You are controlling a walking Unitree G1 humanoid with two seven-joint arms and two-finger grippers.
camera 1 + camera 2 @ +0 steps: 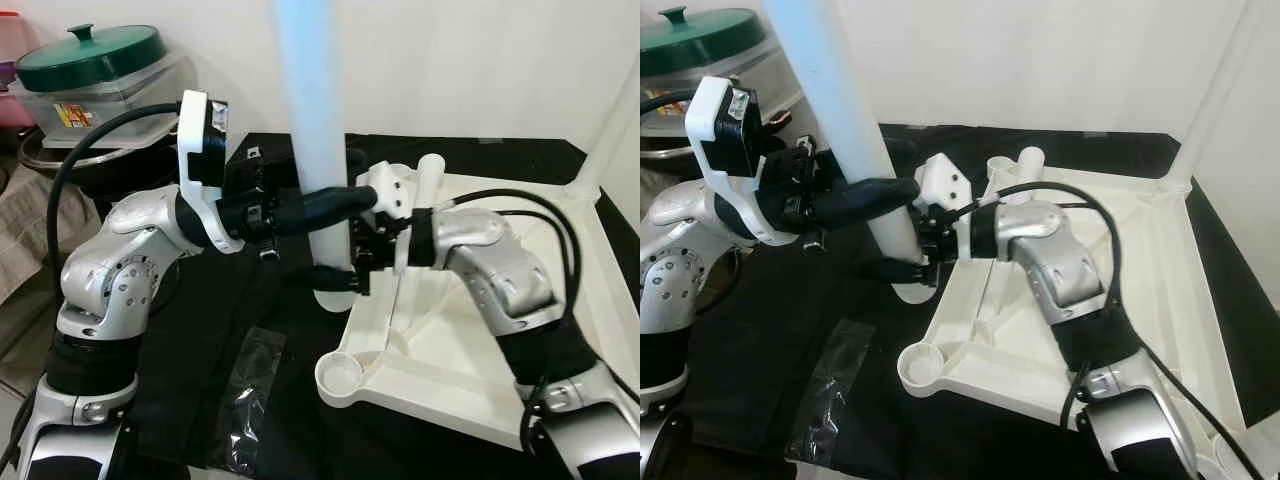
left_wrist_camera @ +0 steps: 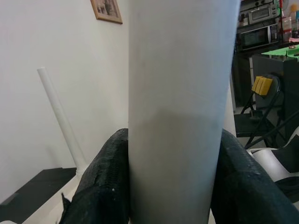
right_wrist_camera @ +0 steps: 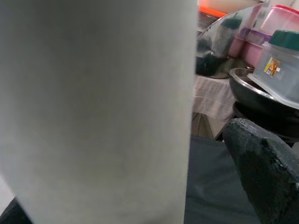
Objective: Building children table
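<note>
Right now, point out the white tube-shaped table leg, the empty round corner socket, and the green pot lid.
White tube-shaped table leg (image 1: 315,110), left eye view, upper shaft.
Empty round corner socket (image 1: 341,374), left eye view, cup floor.
Green pot lid (image 1: 95,52), left eye view, dome.

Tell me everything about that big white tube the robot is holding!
The big white round plastic-looking tube is a smooth, plain table leg, standing nearly upright and running up out of view. Its bottom end hangs in the air beside the white upside-down table top, which lies on black cloth. The left tool is shut around its middle, black fingers pressed on both sides. The right tool reaches it lower down, near the base; whether it grips is unclear.
</note>
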